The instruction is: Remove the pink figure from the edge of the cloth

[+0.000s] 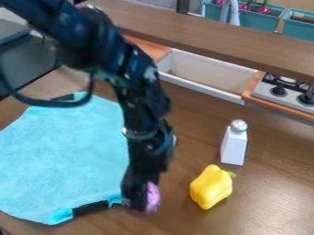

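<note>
The black gripper [140, 202] hangs low over the wooden table, at the lower right corner of the cloth. Right against its right side is the pink figure [153, 197], purplish pink and partly hidden by the gripper. Whether it is held or only touched cannot be made out. A light blue cloth [64, 151] lies spread to the left, its lower right edge close beside the gripper, and the arm covers part of its right side.
Right of the gripper lies a yellow bell pepper [211, 187], with a white shaker [234, 143] standing behind it. Black pieces [90, 208] sit at the cloth's edge. Farther back are a white sink [205, 75], a stove [285, 92] and a raised wooden shelf [202, 36].
</note>
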{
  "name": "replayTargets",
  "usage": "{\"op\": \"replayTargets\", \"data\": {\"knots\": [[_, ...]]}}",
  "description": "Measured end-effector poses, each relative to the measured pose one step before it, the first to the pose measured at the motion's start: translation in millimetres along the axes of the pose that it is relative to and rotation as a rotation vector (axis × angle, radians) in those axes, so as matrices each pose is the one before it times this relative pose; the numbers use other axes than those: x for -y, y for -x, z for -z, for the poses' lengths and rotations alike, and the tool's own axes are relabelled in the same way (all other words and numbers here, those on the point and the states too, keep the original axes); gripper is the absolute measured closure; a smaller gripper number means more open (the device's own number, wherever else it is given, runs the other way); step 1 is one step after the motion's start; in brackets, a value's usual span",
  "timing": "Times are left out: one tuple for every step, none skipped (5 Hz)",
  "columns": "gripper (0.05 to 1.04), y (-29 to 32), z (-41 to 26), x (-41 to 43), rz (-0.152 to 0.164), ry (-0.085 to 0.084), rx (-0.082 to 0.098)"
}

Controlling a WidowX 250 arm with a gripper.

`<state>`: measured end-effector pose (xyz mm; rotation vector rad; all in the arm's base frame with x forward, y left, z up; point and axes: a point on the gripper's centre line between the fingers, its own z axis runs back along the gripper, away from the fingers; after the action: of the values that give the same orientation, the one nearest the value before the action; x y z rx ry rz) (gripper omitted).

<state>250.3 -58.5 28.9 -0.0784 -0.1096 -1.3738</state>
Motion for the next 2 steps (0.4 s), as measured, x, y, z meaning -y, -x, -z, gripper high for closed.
{"op": "replayTargets", "data": {"knots": [[0.305, -13.31, 21.15, 5.86, 0.0383, 0.0330, -0.0086], [0.239, -4.77, 2.22, -5.92, 0.0112, -0.0157, -0.0068]]}}
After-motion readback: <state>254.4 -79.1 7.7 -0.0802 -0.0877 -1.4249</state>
